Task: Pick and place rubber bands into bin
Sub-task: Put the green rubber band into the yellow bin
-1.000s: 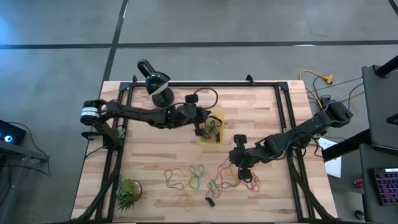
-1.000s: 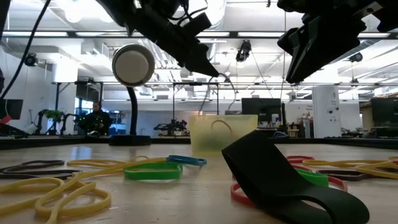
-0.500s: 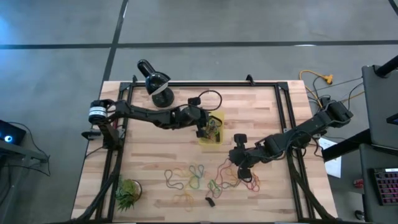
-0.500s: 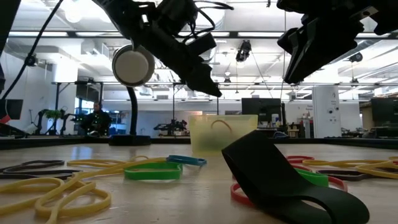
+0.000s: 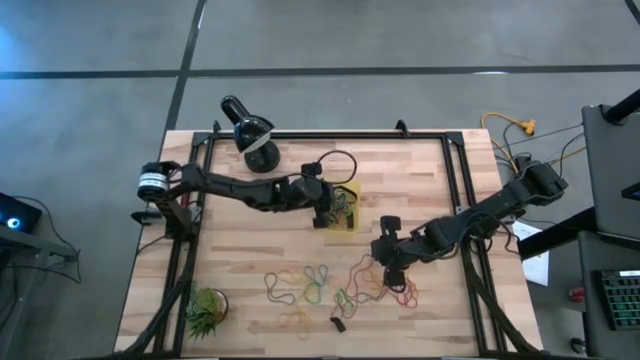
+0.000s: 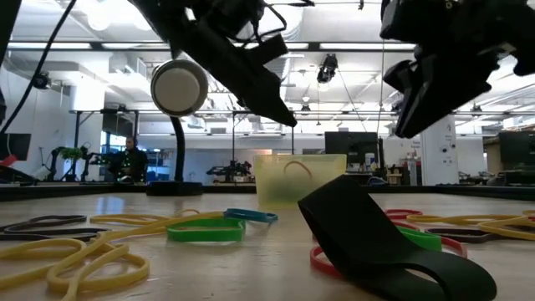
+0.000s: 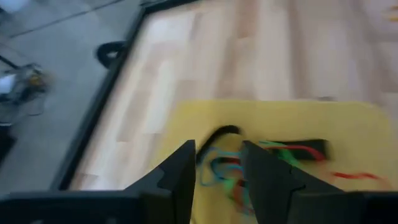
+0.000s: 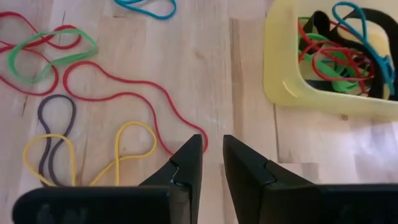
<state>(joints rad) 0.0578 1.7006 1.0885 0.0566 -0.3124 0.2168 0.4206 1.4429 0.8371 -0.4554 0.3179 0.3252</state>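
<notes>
The yellow bin (image 5: 346,218) stands near the table's middle and holds several coloured rubber bands (image 7: 280,155). My left gripper (image 7: 217,152) hangs open just above the bin's left part, slanting down, with nothing between its fingers. More rubber bands (image 5: 320,285) lie loose on the wood nearer the front edge. My right gripper (image 8: 211,146) hovers above them, to the right of the bin, pointing down. Its fingers stand a little apart and hold nothing; a long red band (image 8: 124,93) lies just ahead of them.
A black domed lamp (image 5: 255,135) stands at the far left, and a small spiky green plant (image 5: 205,310) at the near left corner. A wide black band (image 6: 368,234) lies near the front edge. Black frame rails (image 5: 455,190) run along the table's sides.
My left gripper has sunk and reached a little farther toward the bin. My right gripper has come down a little toward the loose bands.
</notes>
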